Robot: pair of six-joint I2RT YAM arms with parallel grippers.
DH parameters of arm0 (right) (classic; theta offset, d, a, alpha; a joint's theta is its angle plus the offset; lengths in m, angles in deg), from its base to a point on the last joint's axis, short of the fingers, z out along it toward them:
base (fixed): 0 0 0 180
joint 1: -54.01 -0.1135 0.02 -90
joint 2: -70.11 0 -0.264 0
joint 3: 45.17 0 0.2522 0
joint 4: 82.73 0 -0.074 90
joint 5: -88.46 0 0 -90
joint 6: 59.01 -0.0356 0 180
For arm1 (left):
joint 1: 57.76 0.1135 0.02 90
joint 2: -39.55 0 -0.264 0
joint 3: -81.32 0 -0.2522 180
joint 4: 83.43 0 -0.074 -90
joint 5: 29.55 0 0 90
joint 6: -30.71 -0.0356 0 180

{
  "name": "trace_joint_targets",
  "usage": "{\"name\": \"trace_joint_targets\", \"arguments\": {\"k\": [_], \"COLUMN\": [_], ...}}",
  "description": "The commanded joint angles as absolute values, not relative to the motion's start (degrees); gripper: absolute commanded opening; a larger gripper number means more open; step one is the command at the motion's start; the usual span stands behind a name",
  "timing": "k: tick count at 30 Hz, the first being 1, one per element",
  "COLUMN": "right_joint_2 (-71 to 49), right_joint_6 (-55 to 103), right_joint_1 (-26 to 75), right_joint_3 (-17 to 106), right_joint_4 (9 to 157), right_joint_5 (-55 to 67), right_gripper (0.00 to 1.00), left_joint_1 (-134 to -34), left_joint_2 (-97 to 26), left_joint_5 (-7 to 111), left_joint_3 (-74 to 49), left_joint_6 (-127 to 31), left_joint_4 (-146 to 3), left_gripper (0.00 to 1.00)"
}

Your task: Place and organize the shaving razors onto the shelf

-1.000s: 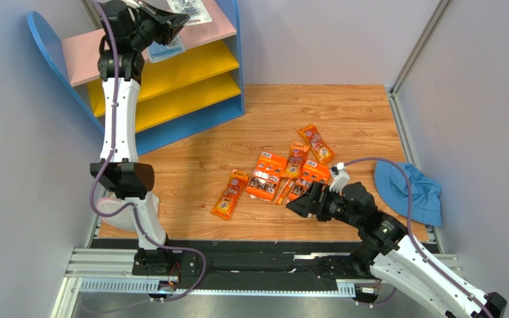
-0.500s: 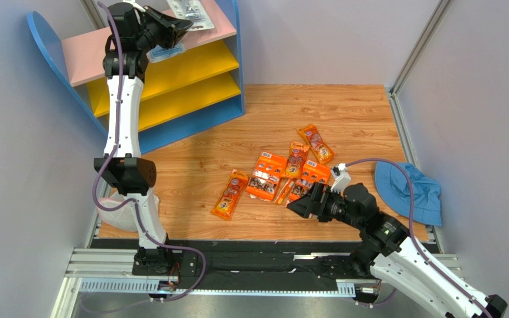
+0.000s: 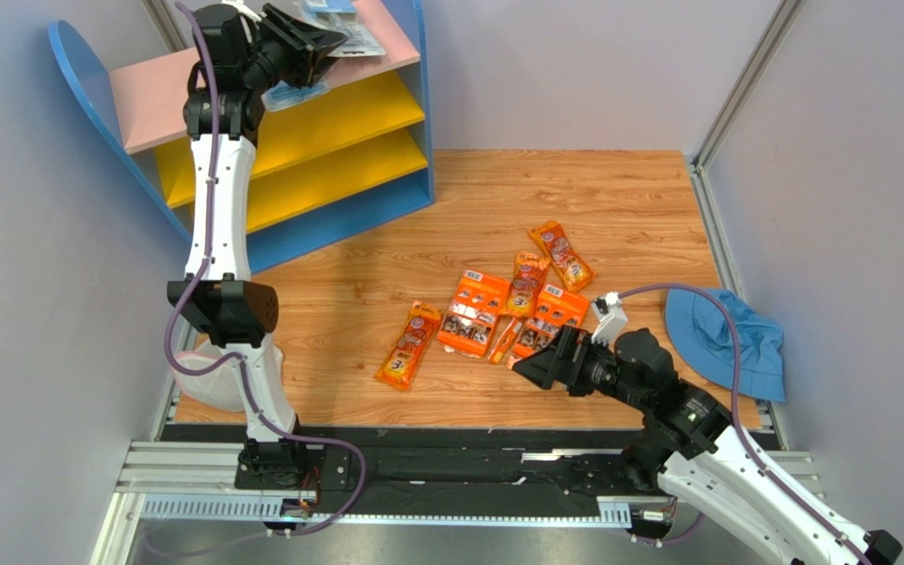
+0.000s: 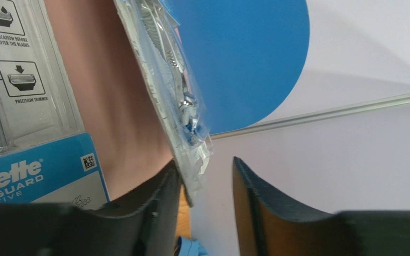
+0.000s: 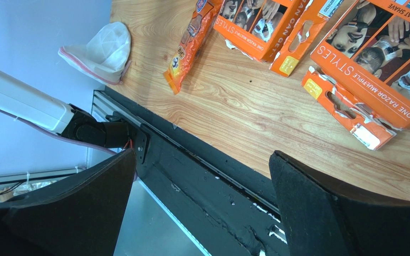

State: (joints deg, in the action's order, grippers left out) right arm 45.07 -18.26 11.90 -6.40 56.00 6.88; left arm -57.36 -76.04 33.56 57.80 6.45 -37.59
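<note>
L fingers (image 4: 153,213) were apart at pink top board (image 4: 121,106); blister pack (image 4: 172,90) rested there ungripped, so we judged it shelved. R fingers (image 5: 319,213) gaped wide beside orange cards (image 5: 375,69) on counter (image 5: 255,122), prob. next pick.

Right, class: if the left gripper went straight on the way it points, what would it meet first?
The clear plastic blister pack of razors, its end sitting between the jaws; behind it, probably the blue side panel or the grey wall.

Shelf (image 3: 351,112) back-left, two razor packs (image 3: 362,38) seemingly on top; loose packs (image 3: 477,308) mid-table.
</note>
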Motion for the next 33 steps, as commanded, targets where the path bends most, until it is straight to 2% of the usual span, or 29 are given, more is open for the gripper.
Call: {"name": "trace_joint_targets", "arguments": {"k": [1,2,3,6,16,23,27,33], "right_joint_2": [45.85,45.94,46.12,46.38,47.26,47.70,47.52,43.32], "right_joint_6": [-18.14,-18.05,-18.14,-18.14,-17.96,-17.88,-17.88,-16.12], "right_joint_1": [12.09,12.00,12.00,12.00,12.08,12.00,12.08,12.00], "right_joint_3": [-6.19,-6.19,-6.10,-6.10,-5.57,-5.40,-4.87,-1.36], "right_joint_4": [55.65,55.48,55.47,55.39,54.25,53.72,53.80,53.28], "right_joint_5": [6.28,6.28,6.19,6.10,5.93,5.93,6.10,5.75], "right_gripper": [1.00,1.00,1.00,1.00,1.00,1.00,1.00,1.00], "left_joint_1": [-57.59,-57.59,-57.50,-59.07,-61.10,-61.10,-61.19,-62.42], "left_joint_2": [-73.22,-72.96,-72.95,-73.13,-73.48,-72.78,-72.60,-71.11], "left_joint_5": [32.94,32.94,32.86,32.86,32.76,36.28,34.53,34.35], "left_joint_3": [60.81,60.89,61.33,62.47,63.35,65.02,64.59,62.39], "left_joint_6": [6.54,6.54,6.63,6.45,7.16,3.65,3.29,1.71], "left_joint_4": [-38.56,-38.64,-38.73,-38.91,-39.79,-35.40,-33.11,-32.67], "left_gripper": [0.55,0.58,0.67,0.80,0.82,0.82,0.82,0.82]}}
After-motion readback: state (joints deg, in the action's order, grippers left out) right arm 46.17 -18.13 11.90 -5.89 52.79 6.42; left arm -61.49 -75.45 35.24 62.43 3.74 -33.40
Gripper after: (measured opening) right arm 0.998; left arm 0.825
